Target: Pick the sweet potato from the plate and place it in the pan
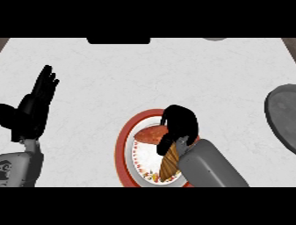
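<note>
A red-rimmed white plate lies near the counter's front edge, right of centre. On it rests the sweet potato, a reddish-brown lump, and a separate tan ribbed croissant showing below the wrist. My right hand is over the plate with its fingers curled down round the sweet potato's right side, hiding part of it. The dark grey pan sits at the right edge, partly cut off by the view. My left hand stands open at the left, fingers up, resting.
The white counter has wooden strips at its far left and far right corners. A black object sits at the counter's back edge, with a grey rounded thing to its right.
</note>
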